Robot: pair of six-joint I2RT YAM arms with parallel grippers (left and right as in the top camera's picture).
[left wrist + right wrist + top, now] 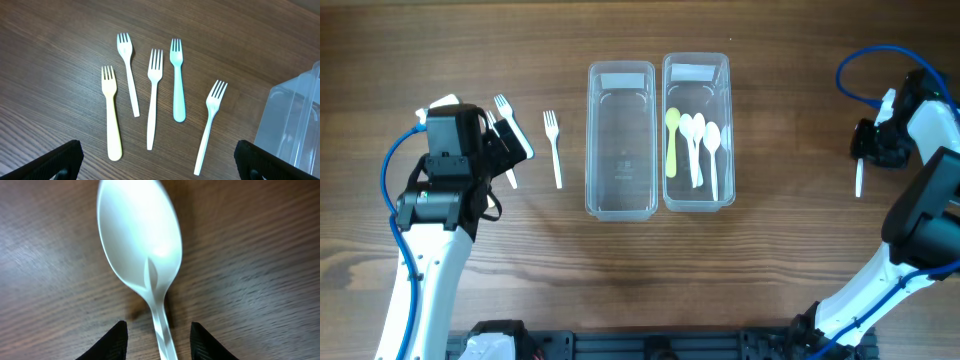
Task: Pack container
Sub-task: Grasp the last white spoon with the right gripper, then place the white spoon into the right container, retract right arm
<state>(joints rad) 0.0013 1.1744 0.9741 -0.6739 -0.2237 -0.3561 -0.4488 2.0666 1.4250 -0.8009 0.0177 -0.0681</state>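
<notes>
Two clear containers stand side by side mid-table. The left container point(590, 140) is empty. The right container point(730, 130) holds a yellow-green spoon point(671, 140) and three white spoons point(698, 145). My left gripper point(508, 148) point(160, 162) is open above several forks: a yellow fork point(112, 115), a teal fork point(177, 85) and three white forks point(153, 95). My right gripper point(865, 150) point(159, 335) is open at the far right, its fingers either side of the handle of a white spoon point(140, 235) point(859, 178) lying on the table, with a gap on both sides.
The corner of the left container point(295, 120) shows at the right of the left wrist view. One white fork point(553, 148) lies apart between the left gripper and the containers. A blue cable point(865, 70) loops above the right arm.
</notes>
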